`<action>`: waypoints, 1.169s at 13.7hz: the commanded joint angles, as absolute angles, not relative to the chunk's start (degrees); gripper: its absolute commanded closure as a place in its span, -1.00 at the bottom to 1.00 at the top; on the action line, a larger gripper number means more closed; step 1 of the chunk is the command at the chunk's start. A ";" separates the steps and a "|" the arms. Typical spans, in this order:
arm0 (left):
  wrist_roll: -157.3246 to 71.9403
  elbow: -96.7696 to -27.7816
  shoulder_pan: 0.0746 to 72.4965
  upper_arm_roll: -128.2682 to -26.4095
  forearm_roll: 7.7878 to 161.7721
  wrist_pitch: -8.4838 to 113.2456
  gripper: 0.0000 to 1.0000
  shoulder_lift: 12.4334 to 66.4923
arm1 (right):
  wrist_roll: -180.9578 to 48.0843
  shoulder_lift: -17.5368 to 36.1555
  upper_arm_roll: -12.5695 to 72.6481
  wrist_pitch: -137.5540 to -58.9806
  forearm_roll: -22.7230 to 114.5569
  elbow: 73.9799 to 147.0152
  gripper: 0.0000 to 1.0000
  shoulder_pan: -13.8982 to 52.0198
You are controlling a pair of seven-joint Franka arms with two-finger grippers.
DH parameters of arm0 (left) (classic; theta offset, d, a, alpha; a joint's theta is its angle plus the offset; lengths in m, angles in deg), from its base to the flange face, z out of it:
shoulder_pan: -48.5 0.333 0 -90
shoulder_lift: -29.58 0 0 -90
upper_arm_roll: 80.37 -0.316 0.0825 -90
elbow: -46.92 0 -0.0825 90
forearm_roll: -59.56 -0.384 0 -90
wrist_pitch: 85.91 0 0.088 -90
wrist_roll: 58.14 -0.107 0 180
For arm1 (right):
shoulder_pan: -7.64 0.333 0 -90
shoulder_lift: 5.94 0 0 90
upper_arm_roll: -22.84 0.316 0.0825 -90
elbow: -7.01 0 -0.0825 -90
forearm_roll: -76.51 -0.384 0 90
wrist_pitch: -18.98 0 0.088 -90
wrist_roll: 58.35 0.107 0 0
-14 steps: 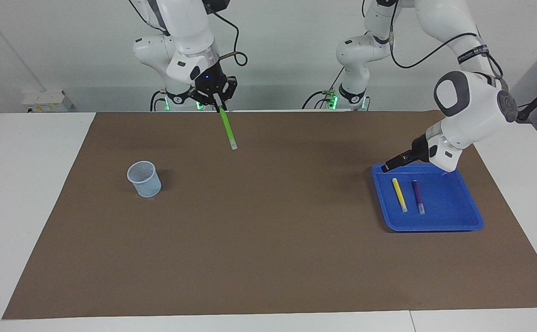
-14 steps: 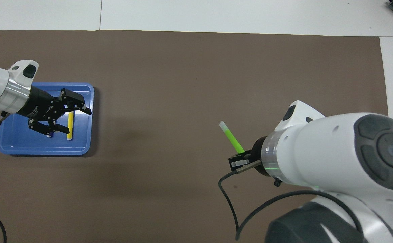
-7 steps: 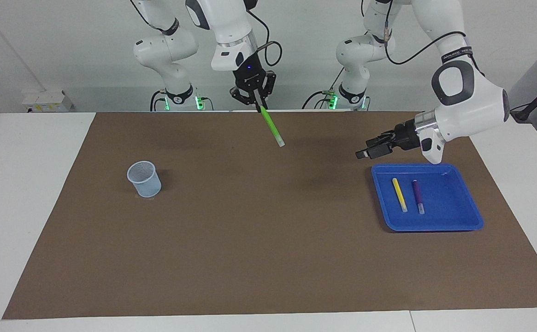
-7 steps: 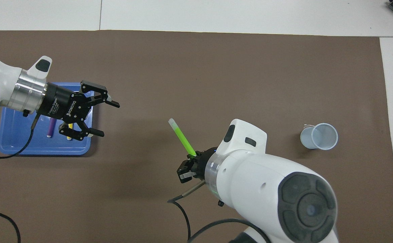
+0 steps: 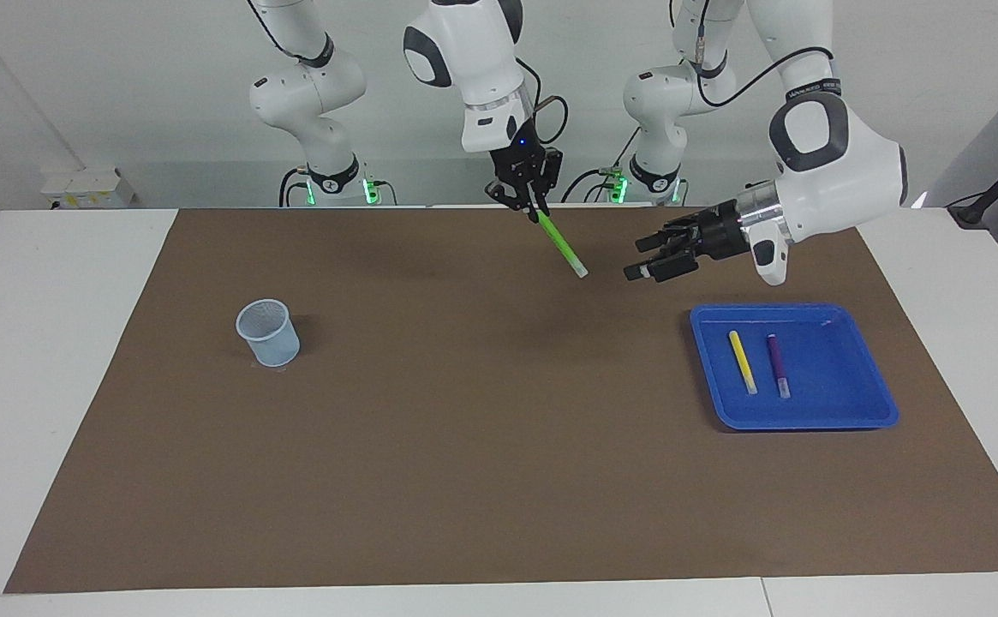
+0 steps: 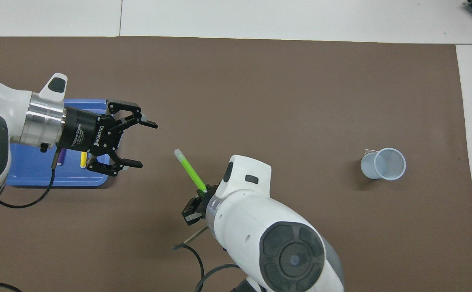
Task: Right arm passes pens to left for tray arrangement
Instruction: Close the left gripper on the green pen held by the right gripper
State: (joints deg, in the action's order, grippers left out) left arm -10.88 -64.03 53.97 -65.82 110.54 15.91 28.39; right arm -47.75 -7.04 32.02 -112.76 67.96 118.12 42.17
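My right gripper (image 5: pixel 540 210) (image 6: pixel 202 192), with the blue light on its wrist, is shut on the green pen (image 5: pixel 562 244) (image 6: pixel 190 170) and holds it up in the air over the brown mat, pale tip toward the left gripper. My left gripper (image 5: pixel 646 260) (image 6: pixel 144 144) is open, raised over the mat beside the blue tray (image 5: pixel 841 416) (image 6: pixel 25 176), a short gap from the pen's tip. The yellow pen (image 5: pixel 742 361) (image 6: pixel 83 159) and purple pen (image 5: pixel 777 364) (image 6: pixel 62 156) lie side by side in the tray.
A small pale blue mesh cup (image 5: pixel 268 332) (image 6: pixel 383 163) stands on the brown mat (image 5: pixel 499 480) toward the right arm's end of the table. White tabletop (image 5: pixel 36 343) borders the mat.
The right gripper has carried the green pen from its own end toward the left gripper. The left gripper has risen out of the tray and moved toward the pen, open.
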 commanded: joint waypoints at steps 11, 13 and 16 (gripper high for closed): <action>-6.54 -79.99 42.44 -66.48 111.41 44.96 -1.00 15.51 | -28.82 -4.54 31.80 -113.56 67.72 114.85 1.00 41.83; -7.68 -76.41 41.74 -66.39 111.41 44.34 -0.97 22.07 | -28.64 -4.71 31.80 -113.38 67.72 114.94 1.00 42.09; -10.31 -69.81 42.43 -66.04 111.93 37.43 -0.96 30.09 | -28.82 -4.63 31.80 -113.91 67.72 114.94 1.00 42.00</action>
State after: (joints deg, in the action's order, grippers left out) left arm -8.07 -75.61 42.45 -65.68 110.88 42.19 23.93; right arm -29.51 -5.17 31.68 -114.55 68.04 116.04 42.06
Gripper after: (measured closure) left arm 0.004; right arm 0.828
